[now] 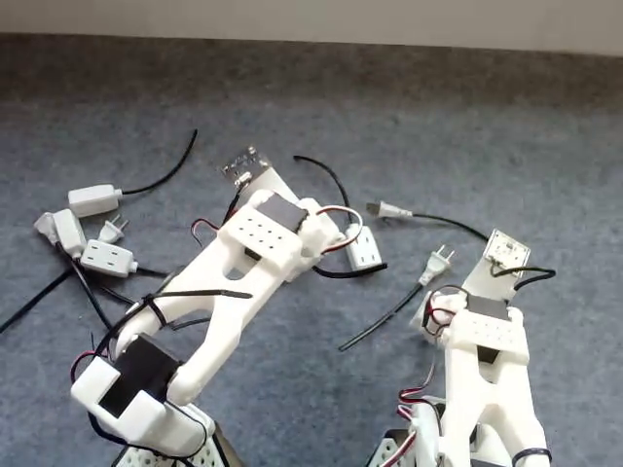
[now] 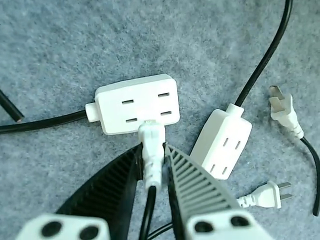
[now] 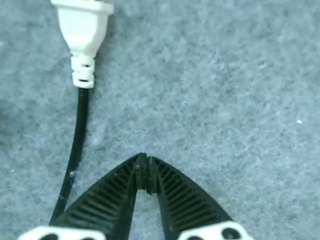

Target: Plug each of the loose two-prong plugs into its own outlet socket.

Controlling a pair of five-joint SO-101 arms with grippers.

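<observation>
2 white arms stand side by side over a grey carpeted surface (image 1: 545, 136). The left gripper (image 2: 152, 150) is clenched on a white plug (image 2: 150, 136), whose black cord runs back between the fingers. The nose of this plug presses against the near edge of a white 2-socket outlet block (image 2: 135, 102), in line with neither pair of slots. Its prongs are hidden, so I cannot tell where they sit. A black cable leaves 1 short end of the block.

Just beside it, not touching, lies a second outlet block (image 2: 222, 145), tilted, with a black cable (image 2: 265, 60) curving away from its far end. Near that block are 2 loose plugs on the surface. The first loose plug (image 2: 284, 111) has bare prongs pointing away from the gripper. The nearer loose plug (image 2: 265, 195) lies close to the grey finger with its prongs turned sideways. Neither touches an outlet.

The right gripper (image 3: 146, 164) is pinched closed with nothing in it, its tips meeting over bare carpet. A stray plug (image 3: 82, 30) lies ahead and off to 1 side, and its black cord (image 3: 77, 140) passes just beside the black finger.

At the left edge of the high view, well apart from both arms, lie an upper outlet block (image 1: 94, 199) and a lower outlet block (image 1: 107, 258), with a small plug (image 1: 114, 230) between them
</observation>
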